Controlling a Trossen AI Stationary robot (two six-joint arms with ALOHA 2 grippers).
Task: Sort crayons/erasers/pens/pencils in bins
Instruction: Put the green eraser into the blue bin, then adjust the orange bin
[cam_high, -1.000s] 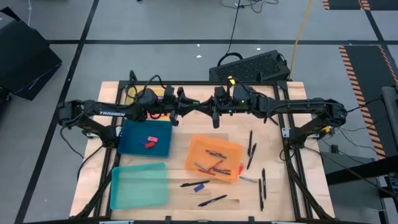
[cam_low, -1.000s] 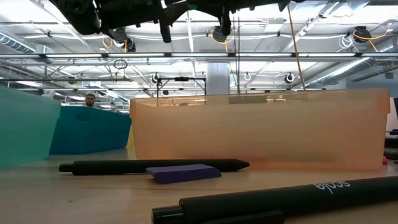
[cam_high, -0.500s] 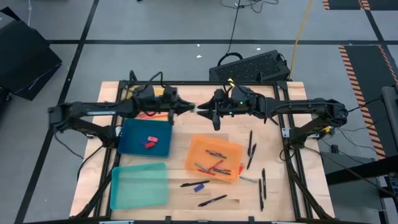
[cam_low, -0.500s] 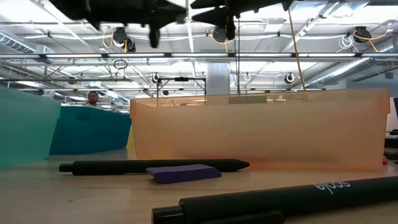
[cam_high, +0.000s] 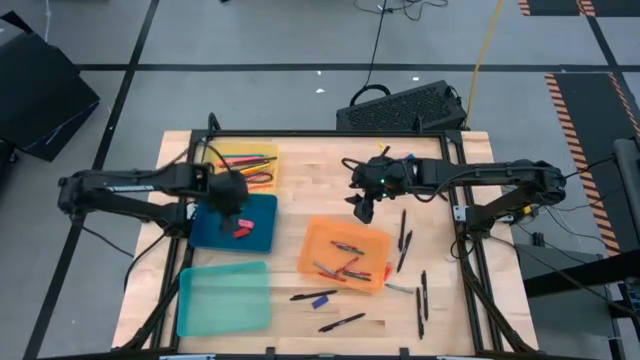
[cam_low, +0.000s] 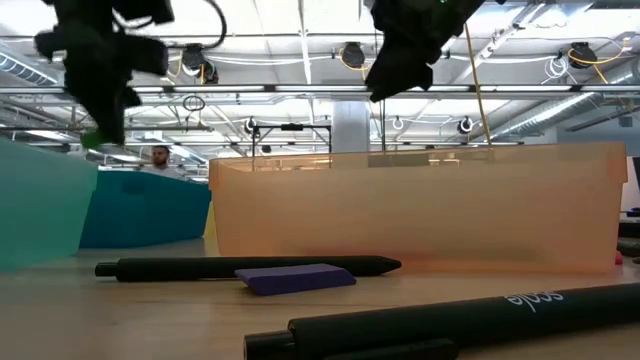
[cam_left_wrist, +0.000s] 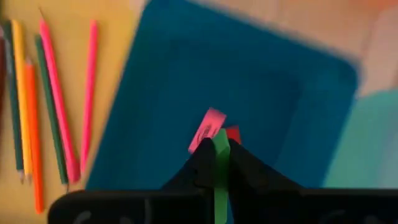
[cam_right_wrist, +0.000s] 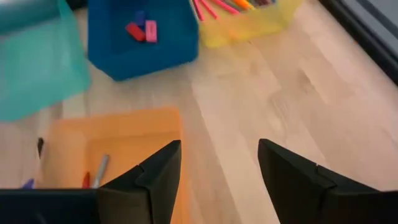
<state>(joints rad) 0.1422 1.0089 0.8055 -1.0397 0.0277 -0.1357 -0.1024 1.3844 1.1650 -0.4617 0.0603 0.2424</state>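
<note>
From above, the left gripper (cam_high: 232, 193) hung over the dark blue bin (cam_high: 262, 232); its wrist view showed it clamping a green eraser (cam_left_wrist: 221, 163), best released low beside the pink eraser (cam_left_wrist: 206, 129); the right gripper (cam_right_wrist: 214, 162) gaped wide, idle.

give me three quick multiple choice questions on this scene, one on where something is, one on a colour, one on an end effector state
1. Where does the left end effector hang?
A. above the dark blue bin
B. above the teal bin
C. off the table

2. What colour is the piece held in the left end effector?
A. black
B. green
C. white

3. How is the right end effector?
A. shut on a pen
B. open and empty
C. shut on an eraser

Answers:
1 A, the high view shows it over the blue bin.
2 B, a green eraser sits between its fingers in the left wrist view.
3 B, the right wrist view shows a wide gap with nothing in it.
</note>
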